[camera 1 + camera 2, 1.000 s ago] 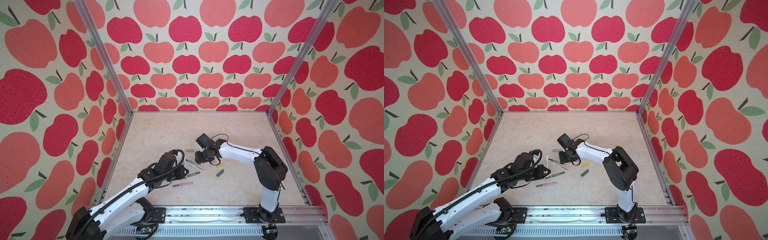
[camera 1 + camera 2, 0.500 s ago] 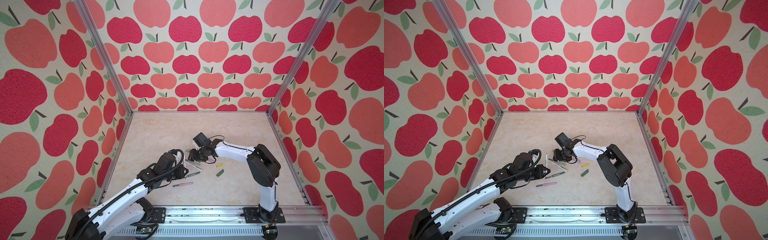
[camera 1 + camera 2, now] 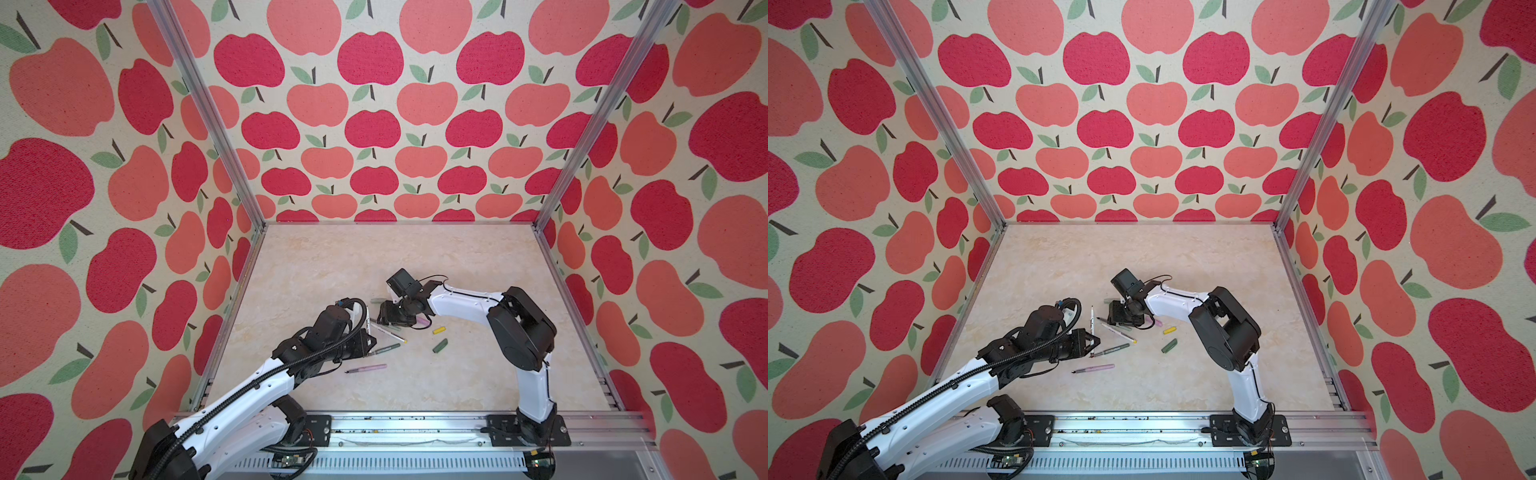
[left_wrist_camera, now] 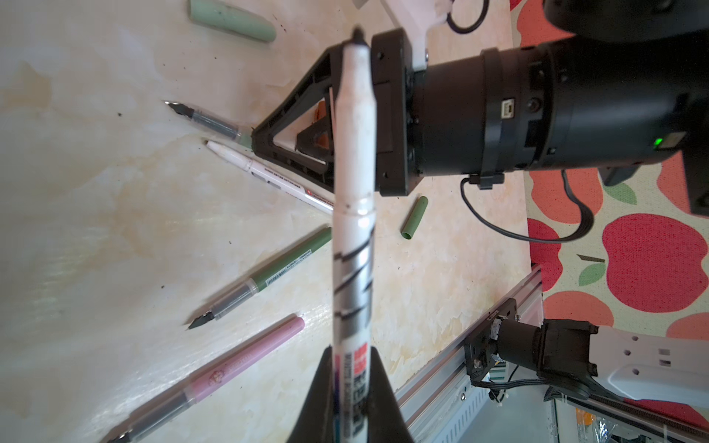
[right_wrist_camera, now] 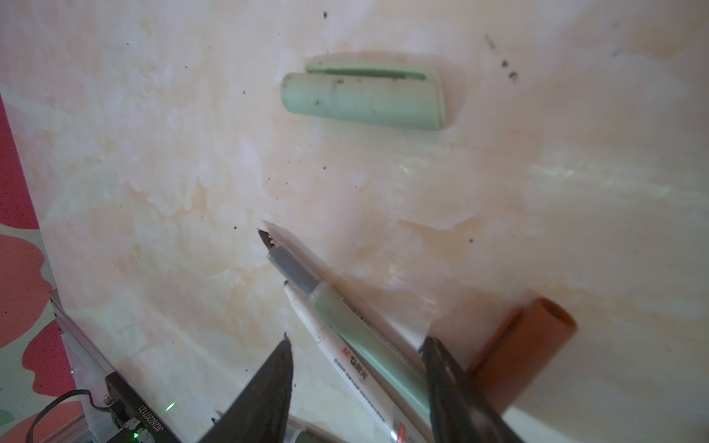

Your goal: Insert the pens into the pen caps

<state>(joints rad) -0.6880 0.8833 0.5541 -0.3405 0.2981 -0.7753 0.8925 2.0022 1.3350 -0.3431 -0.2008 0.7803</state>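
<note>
Left gripper point(image 4: 351, 370) is clamping hard on the tail of a white pen point(image 4: 353, 153), which is jutting straight out with its dark tip aimed toward the back, past the right gripper's left side. Near the fingers that pen is showing a red block and dark lettering, too blurred for me to read, and black slanted stripes on silver further up.

The right gripper is standing roughly half open, low over the table point(image 3: 332, 270). It is straddling the pale green pen point(image 5: 368, 337) and the yellow-ended white pen point(image 5: 337, 345) without gripping either. The brown cap point(image 5: 525, 353) is lying just outside one finger. The yellow-ended white pen is showing a red letter like an M and grey print I cannot make out.

Nearer the front rail, the dark green pen point(image 4: 284, 268) is carrying a white strip of fine print and the pink pen point(image 4: 245, 360) a small flower emblem, both too small to read. The pale green cap point(image 5: 360, 96) is lying just beyond the right gripper. The pink cap point(image 3: 423, 322), yellow cap point(image 3: 439, 330) and dark green cap point(image 3: 440, 345) are lying near the right forearm.

Since a second ago the right gripper has been sliding left onto the pens; the left gripper and loose pieces are staying put.
</note>
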